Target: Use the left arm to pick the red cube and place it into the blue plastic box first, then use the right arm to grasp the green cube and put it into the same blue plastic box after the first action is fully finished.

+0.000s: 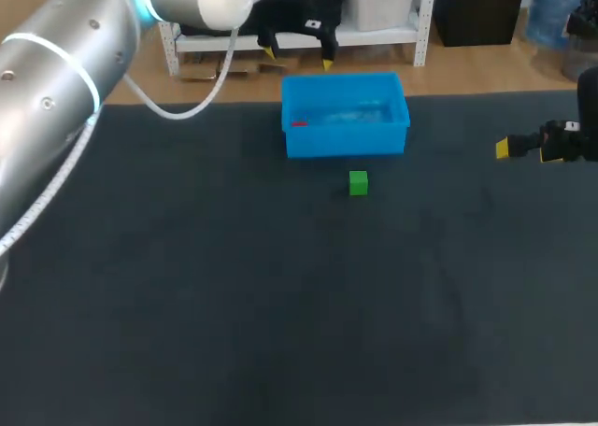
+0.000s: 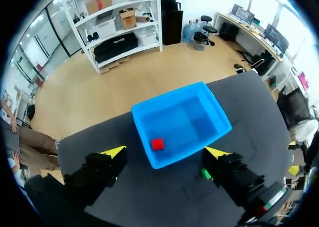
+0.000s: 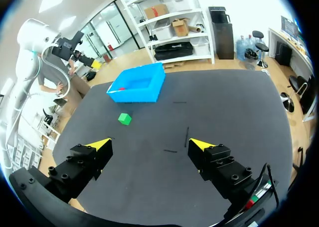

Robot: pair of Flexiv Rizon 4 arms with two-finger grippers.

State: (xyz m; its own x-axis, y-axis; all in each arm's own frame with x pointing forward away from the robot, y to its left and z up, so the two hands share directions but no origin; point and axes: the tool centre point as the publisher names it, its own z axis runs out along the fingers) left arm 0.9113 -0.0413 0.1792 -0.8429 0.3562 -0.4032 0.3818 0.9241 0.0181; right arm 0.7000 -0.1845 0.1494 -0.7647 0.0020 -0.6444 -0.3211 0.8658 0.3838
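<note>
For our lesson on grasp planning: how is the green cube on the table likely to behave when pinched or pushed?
The green cube has flat faces, so it would probably slide rather than roll. Parallel sides should suit a pinch. Dwarfed by the blue box, it is likely light.

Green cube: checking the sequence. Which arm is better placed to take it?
Left, most likely. The red cube already lies in the blue box; the left gripper is open, with the green cube ahead of it.

A cube (image 1: 298,123) lies in the box (image 1: 346,142), by its left wall. A second cube (image 1: 359,183) sits on the table (image 1: 234,305) just before the box (a little right of its middle). The right gripper (image 3: 149,145) hangs well off to the right.
</note>
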